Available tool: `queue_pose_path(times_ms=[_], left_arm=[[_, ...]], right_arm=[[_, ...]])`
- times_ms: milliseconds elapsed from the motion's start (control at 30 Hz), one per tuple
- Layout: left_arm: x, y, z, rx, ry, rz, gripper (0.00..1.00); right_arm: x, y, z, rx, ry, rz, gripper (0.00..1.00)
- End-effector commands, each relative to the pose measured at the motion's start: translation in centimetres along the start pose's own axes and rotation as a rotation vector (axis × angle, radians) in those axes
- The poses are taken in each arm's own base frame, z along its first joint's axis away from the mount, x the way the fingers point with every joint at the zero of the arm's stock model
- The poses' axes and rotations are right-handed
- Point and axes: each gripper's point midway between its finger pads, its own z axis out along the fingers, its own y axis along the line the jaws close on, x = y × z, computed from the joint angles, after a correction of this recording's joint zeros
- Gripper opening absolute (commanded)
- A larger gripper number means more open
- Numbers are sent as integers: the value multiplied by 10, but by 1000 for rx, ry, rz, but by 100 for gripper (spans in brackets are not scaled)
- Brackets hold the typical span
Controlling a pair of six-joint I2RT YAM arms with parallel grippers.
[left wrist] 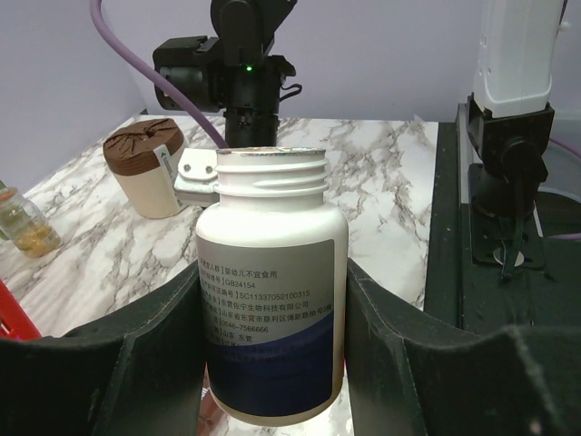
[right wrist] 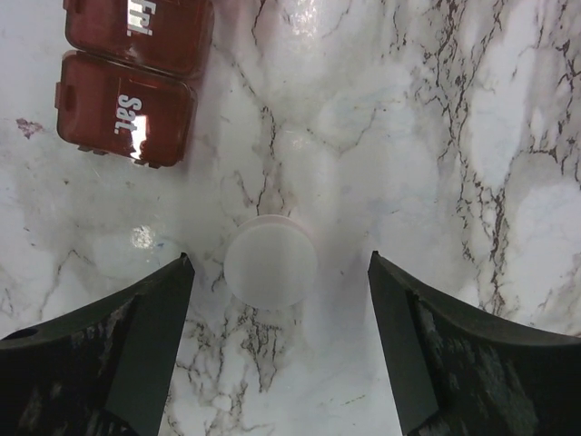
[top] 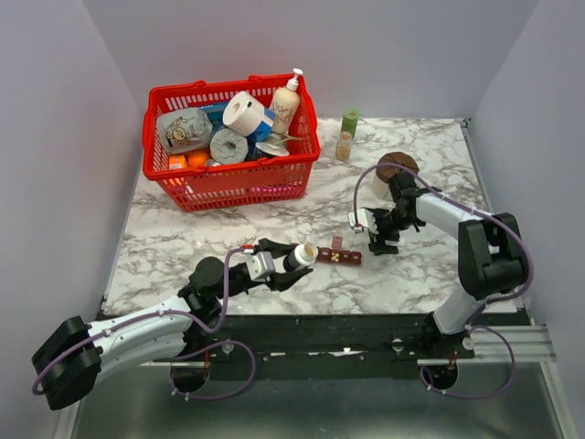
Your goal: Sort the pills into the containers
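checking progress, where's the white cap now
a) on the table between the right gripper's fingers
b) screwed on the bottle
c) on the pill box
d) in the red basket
a: the cap lies on the table between the fingers of the open right gripper, and the bottle has a bare neck.

Marble table [top: 430, 267] is carrying: red basket [top: 233, 189] sitting far left, green-capped bottle [top: 346, 135] far, cream tub [top: 393, 165] right, pill organizer [top: 340, 256] lying near centre, white cap [right wrist: 270, 262] just beside it.
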Motion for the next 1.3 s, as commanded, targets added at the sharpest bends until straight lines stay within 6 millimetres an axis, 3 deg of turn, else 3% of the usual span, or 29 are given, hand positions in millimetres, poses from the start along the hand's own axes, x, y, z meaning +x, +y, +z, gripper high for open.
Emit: queue_pose_path(times_ms=[0,433,567,600,733,800,933,1167,1267], left_arm=[[-3,4,-2,-23,-19,19,0],[-3,2,-5,-21,-16,1,0],[-2,2,-6,-19,-15,-1,0],[-2,1,-6,-18,-15,-4,0],[-1,-3,-6,4,-7,-8,0],[-2,-6,-5,19,-7,-11,0],[3,-17,-1,83,11,-26,0],[5,-33,12,191,44,-94,0],[5,-39,15,228,54,-115,0]], right_arm=[[2,-3,1,-10,40,8,84],[3,3,6,-43,106,30,63],[4,7,7,-54,119,58,46],[4,7,7,-54,122,63,38],[-3,5,-2,-15,103,122,26],[-15,7,-10,8,46,169,24],[-62,10,-51,114,-111,186,23],[-157,63,-105,63,-510,178,22],[-179,83,-114,18,-595,151,22]])
